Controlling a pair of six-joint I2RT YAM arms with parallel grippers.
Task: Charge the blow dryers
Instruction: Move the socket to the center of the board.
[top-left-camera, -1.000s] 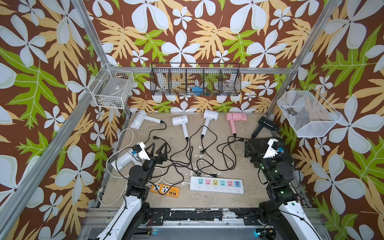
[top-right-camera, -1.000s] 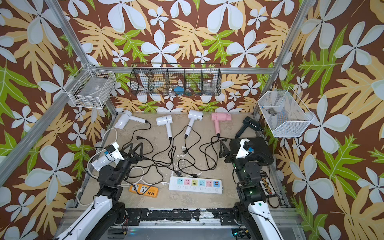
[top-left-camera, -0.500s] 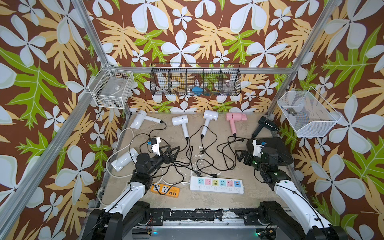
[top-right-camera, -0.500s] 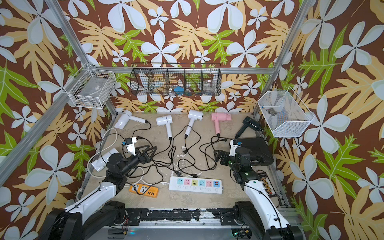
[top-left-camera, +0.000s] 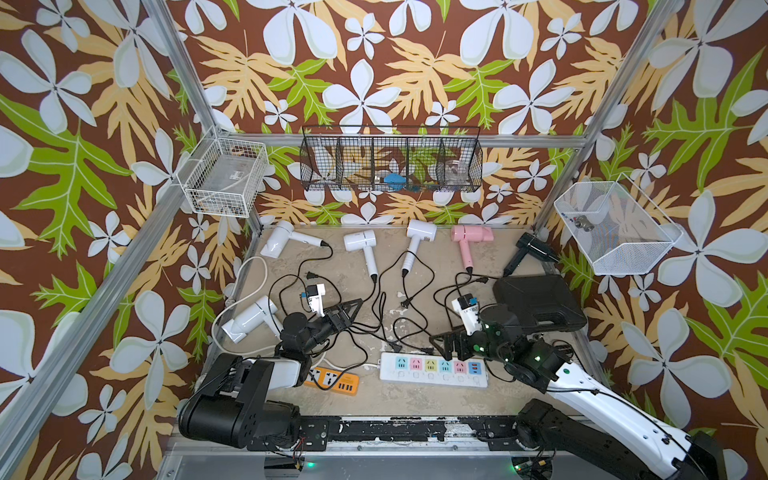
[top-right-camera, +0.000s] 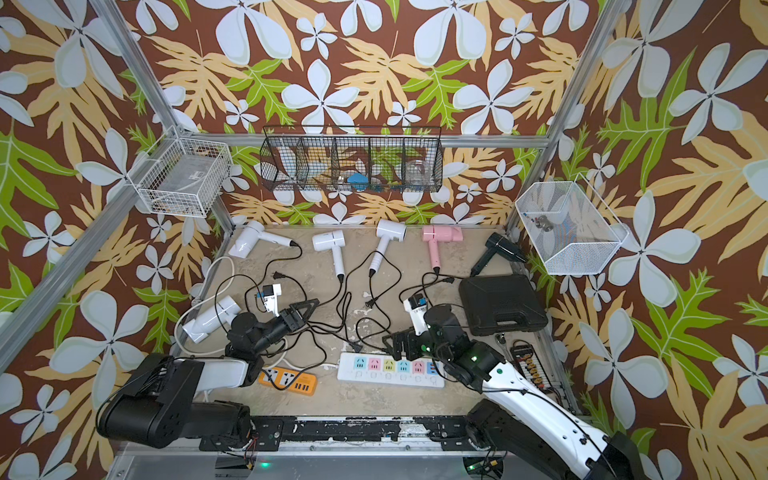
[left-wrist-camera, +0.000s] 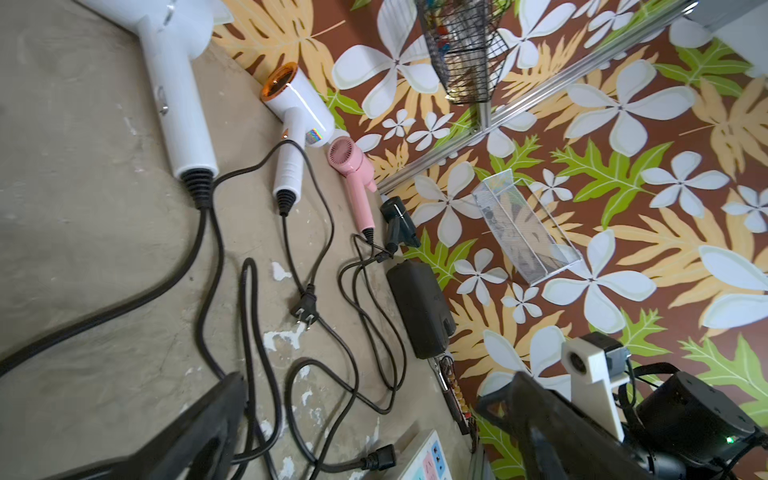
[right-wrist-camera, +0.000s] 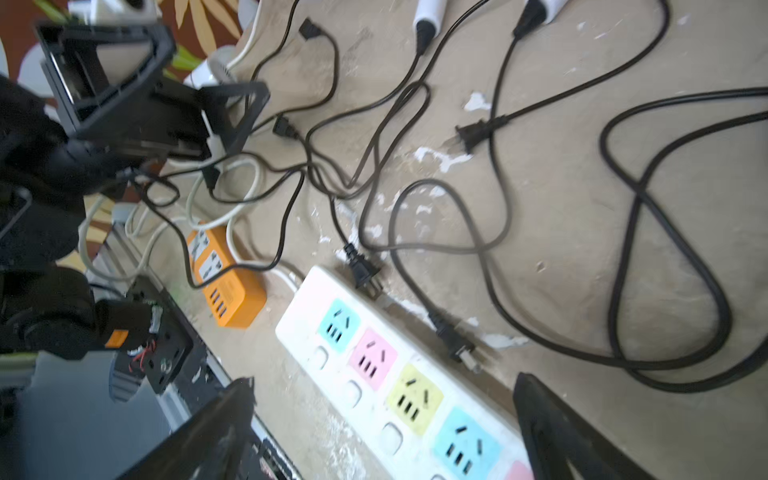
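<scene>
Four white blow dryers (top-left-camera: 361, 241), a pink blow dryer (top-left-camera: 471, 235) and a black blow dryer (top-left-camera: 536, 247) lie on the table, five in a row by the back wall and one white at the left edge; their black cords (top-left-camera: 374, 299) tangle mid-table; every socket that shows on the white power strip (top-left-camera: 432, 368) is empty, so plugging in seems not yet begun; the left gripper (top-left-camera: 352, 306) hovers spread and empty over the cords; the right gripper (top-left-camera: 446, 345), jaws wide and holding nothing, hangs just over the strip, near two loose plugs (right-wrist-camera: 363, 274); next, I judge, it must pinch one plug by its body and turn the prongs toward a socket; an orange power strip (top-left-camera: 332, 380) lies nearby; no brand reads; a holographic sticker (left-wrist-camera: 314, 135) on one white dryer is illegible.
</scene>
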